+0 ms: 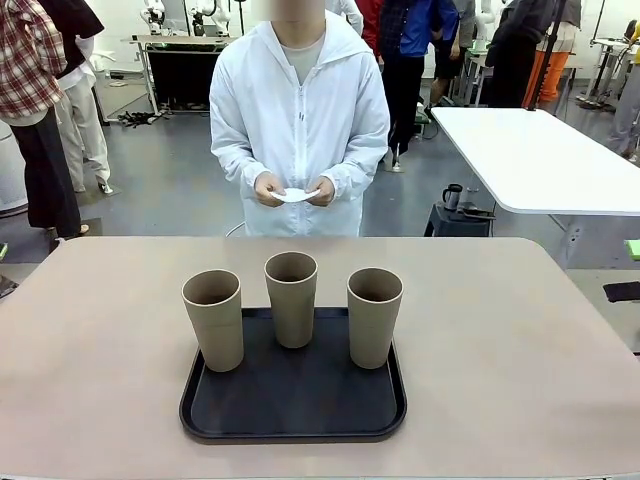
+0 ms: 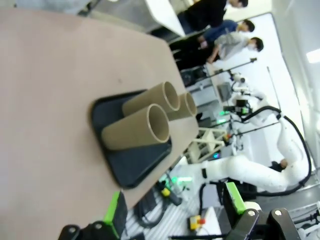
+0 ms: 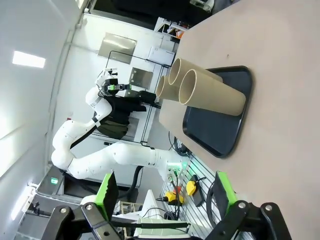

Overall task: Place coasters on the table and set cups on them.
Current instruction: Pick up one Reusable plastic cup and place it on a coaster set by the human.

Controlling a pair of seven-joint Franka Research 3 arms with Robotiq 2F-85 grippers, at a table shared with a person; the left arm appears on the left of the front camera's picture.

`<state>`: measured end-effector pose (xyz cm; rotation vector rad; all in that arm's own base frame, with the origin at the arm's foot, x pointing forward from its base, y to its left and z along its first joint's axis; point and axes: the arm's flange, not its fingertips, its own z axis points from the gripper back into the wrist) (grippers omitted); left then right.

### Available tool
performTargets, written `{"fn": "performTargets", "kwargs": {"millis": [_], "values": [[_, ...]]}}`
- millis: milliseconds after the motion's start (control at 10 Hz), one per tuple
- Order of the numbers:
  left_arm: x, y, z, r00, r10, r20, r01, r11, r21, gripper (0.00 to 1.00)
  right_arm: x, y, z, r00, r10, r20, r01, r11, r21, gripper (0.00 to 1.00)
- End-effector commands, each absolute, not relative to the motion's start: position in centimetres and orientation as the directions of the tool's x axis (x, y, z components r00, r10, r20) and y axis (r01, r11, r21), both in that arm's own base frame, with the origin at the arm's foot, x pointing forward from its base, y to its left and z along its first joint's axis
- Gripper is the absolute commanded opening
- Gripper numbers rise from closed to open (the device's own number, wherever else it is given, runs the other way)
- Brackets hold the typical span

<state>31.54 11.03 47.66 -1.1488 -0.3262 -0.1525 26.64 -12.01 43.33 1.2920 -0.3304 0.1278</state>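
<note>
table (image 1: 90, 330): beige, bearing a black tray (image 1: 290, 405) near the robot's edge
cups (image 1: 291, 298): three, upright on the tray, standing apart
coasters (image 1: 295, 195): white, held in person's hands (image 1: 324, 190) beyond the far edge
left gripper (image 2: 176, 207): jaws wide, holding nothing
right gripper (image 3: 166, 189): jaws wide, holding nothing

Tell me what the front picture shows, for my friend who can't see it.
Three tall tan cups stand upright on a black tray on a beige table. Behind the table, a person in a white jacket holds white paper coasters in both hands.
</note>
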Motion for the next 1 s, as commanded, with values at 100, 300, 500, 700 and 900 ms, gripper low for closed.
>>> {"fn": "performTargets", "kwargs": {"millis": [100, 300, 500, 700, 900], "values": [[31.35, 11.42, 47.38, 0.940, 0.053, 0.337, 0.292, 0.387, -0.875, 1.00, 26.56, -12.29, 43.11, 0.948, -0.090, 0.306, -0.272, 0.269, 0.924, 1.00], [31.35, 11.42, 47.38, 0.940, 0.053, 0.337, 0.292, 0.387, -0.875, 1.00, 26.56, -12.29, 43.11, 0.948, -0.090, 0.306, -0.272, 0.269, 0.924, 1.00], [31.35, 11.42, 47.38, 0.940, 0.053, 0.337, 0.292, 0.387, -0.875, 1.00, 26.56, -12.29, 43.11, 0.948, -0.090, 0.306, -0.272, 0.269, 0.924, 1.00], [31.35, 11.42, 47.38, 0.940, 0.053, 0.337, 0.292, 0.387, -0.875, 1.00, 26.56, -12.29, 43.11, 0.948, -0.090, 0.306, -0.272, 0.269, 0.924, 1.00], [31.35, 11.42, 47.38, 0.940, 0.053, 0.337, 0.292, 0.387, -0.875, 1.00, 26.56, -12.29, 43.11, 0.948, -0.090, 0.306, -0.272, 0.269, 0.924, 1.00]]}}
